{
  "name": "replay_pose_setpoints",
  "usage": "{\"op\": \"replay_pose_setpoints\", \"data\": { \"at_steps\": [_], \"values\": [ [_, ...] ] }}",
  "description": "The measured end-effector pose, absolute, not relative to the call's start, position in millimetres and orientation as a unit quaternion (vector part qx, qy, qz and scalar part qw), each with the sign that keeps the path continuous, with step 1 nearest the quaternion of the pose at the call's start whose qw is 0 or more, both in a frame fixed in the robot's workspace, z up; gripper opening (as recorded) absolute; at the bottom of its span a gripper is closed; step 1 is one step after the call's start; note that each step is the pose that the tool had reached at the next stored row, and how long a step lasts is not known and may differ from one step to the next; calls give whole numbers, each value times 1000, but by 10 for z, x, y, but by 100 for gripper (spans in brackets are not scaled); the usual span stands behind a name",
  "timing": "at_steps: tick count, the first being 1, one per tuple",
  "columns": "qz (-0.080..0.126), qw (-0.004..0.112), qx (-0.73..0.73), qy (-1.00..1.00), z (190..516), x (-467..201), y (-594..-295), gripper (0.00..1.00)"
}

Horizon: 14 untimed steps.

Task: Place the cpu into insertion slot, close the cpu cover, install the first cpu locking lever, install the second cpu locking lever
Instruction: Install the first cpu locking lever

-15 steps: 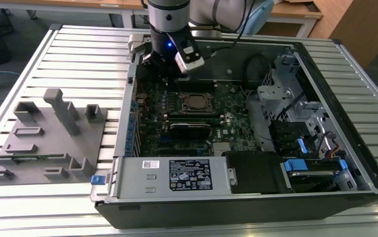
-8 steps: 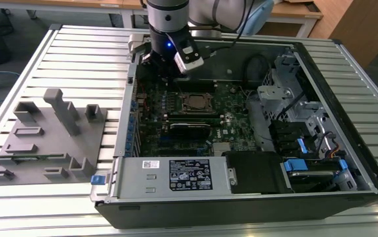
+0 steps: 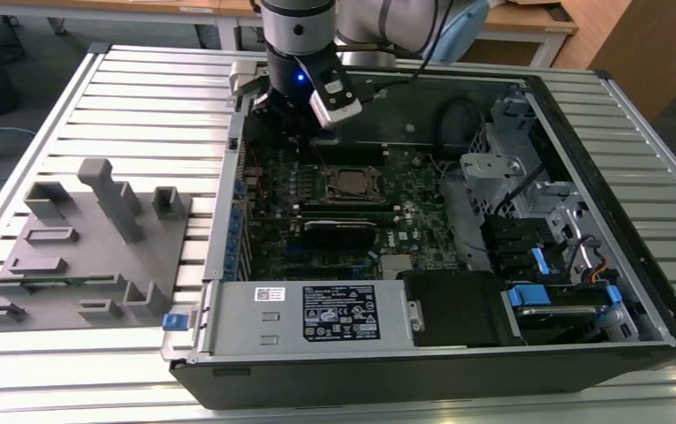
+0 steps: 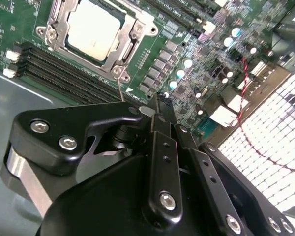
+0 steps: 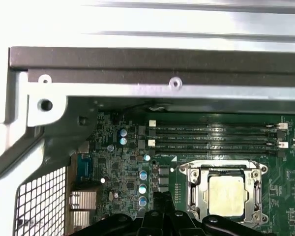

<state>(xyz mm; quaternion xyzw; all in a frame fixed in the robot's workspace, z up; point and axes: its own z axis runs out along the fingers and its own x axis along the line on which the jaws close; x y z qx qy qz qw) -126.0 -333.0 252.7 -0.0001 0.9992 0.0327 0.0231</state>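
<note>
Your gripper (image 4: 158, 102), closed on nothing you can see, hovers just beside the one thin lever (image 4: 121, 88) standing up off the socket corner, probably to work it, and beyond it the one cpu (image 4: 93, 29) sits seated under its one lowered cover (image 4: 55, 22).

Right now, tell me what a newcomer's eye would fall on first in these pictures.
First, the open computer case lying on the slatted table, with the gripper hanging over its green board. Mid-board, the pale cpu sits in its socket, framed by the metal cpu cover. A grey fixture tray lies at the exterior view's left.
</note>
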Motion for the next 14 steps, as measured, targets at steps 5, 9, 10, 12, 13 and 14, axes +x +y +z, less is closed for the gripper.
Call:
{"op": "replay_pose_setpoints", "data": {
  "at_steps": [5,9,10,12,13,14],
  "values": [
    [33,23,0,999,2508,-1260,-3268,11],
    [33,23,0,999,2496,-1265,-3240,11],
    [33,23,0,999,2494,-1270,-3235,11],
    [34,24,0,999,2491,-1279,-3222,11],
    [34,24,0,999,2490,-1282,-3212,11],
    [34,24,0,999,2489,-1283,-3201,11]
  ]
}}
